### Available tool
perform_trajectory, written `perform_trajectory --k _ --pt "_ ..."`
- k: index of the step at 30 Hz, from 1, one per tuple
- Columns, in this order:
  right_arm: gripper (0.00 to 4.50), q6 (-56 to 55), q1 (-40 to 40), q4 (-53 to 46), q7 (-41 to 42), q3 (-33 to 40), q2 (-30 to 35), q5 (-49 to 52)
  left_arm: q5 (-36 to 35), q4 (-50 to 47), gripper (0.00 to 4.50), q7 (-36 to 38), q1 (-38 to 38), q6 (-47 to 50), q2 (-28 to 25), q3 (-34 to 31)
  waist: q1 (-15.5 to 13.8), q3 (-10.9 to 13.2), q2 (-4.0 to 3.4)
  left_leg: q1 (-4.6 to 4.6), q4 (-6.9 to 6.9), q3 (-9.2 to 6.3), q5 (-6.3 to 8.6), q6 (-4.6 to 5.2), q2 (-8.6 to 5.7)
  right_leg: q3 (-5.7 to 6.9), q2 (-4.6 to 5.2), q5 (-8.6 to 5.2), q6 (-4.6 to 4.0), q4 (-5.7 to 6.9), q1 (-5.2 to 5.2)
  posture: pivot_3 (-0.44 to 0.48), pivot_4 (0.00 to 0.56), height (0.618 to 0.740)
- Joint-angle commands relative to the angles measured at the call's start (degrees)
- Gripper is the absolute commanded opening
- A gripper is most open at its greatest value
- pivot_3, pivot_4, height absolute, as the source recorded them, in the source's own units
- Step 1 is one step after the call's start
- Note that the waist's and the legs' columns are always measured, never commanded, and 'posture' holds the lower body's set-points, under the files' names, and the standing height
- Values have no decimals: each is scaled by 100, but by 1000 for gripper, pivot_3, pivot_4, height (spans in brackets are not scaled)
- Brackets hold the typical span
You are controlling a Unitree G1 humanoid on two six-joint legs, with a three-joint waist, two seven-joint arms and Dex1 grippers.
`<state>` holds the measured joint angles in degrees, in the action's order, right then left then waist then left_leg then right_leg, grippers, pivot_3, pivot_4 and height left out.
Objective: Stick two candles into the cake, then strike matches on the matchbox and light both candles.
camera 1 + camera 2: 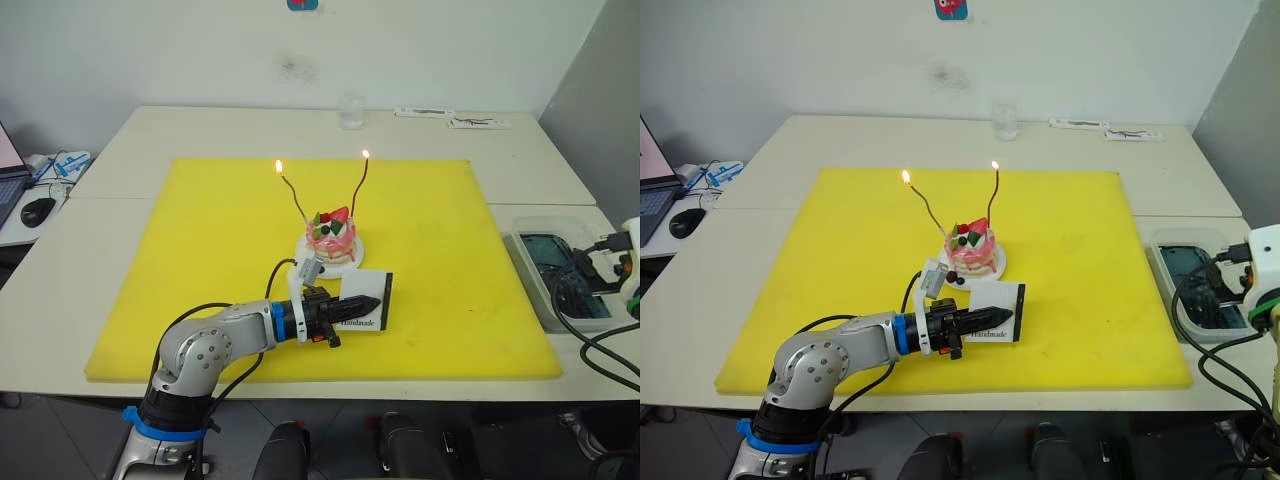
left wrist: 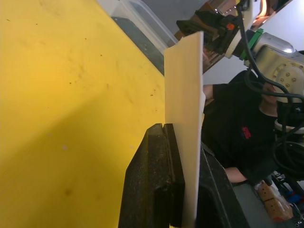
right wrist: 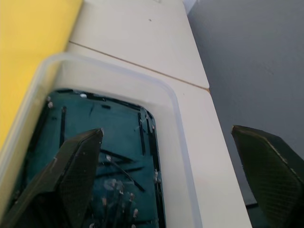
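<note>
Just in front of the cake [image 1: 332, 238], the left gripper [image 1: 362, 304] is clamped on the matchbox [image 1: 368, 301], its long side running across the fingers. Both candles [image 1: 293, 192] burn. Over the tray [image 3: 175, 142], the right gripper [image 3: 178, 161] gapes wide, holding nothing.

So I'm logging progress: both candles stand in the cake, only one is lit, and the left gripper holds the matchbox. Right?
Not quite: both candles carry flames, as the left eye view shows. They do stand in the cake, and the left gripper holds the matchbox.

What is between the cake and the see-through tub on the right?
Nothing sits there. Between the cake and the tub, the left eye view shows bare yellow mat.
</note>
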<state>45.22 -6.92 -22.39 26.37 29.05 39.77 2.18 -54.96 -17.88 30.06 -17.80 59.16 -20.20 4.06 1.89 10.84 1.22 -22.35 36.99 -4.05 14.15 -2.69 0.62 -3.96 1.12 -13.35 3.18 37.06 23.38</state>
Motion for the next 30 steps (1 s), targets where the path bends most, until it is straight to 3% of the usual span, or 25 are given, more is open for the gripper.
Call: perform_trajectory --k 1,8,9,15,22,30 --pt "4488 -585 42 -557 529 98 245 452 161 -103 0 -243 -25 26 34 -3 1 -1 -1 0 0 0 0 0 0 0 0 0 1 0 0 0 150 740" --pt "4488 -266 461 -1634 2099 -145 785 2029 189 -41 0 -727 -167 594 92 8 -5 0 0 -2 -2 -4 0 0 1 5 -1 8 18 -4 -1 0 150 740" --pt "4500 -167 490 -1753 2187 -243 870 2178 218 -41 572 -771 -177 604 104 -11 -3 0 0 -2 -2 -4 0 0 1 4 -1 8 17 -4 -1 0 150 740" --pt "4500 104 259 -2082 2267 -1020 1104 2708 89 -242 2309 -770 -279 927 -145 -222 1 1 2 0 1 -5 0 0 2 5 -1 -1 1 -3 -1 0 150 740" --pt "4500 -263 144 -1883 2441 -1554 1173 2662 57 -816 4430 -398 -315 1063 -1138 -534 -6 3 5 -7 -3 -5 1 0 2 6 -1 -5 -4 -8 6 0 150 740" --pt "4500 -933 57 -1425 2733 -1773 1330 2526 163 -1450 4470 657 188 597 -2408 -823 1 7 11 -20 -6 -4 2 -1 5 9 2 -8 -4 -11 18 0 150 740"
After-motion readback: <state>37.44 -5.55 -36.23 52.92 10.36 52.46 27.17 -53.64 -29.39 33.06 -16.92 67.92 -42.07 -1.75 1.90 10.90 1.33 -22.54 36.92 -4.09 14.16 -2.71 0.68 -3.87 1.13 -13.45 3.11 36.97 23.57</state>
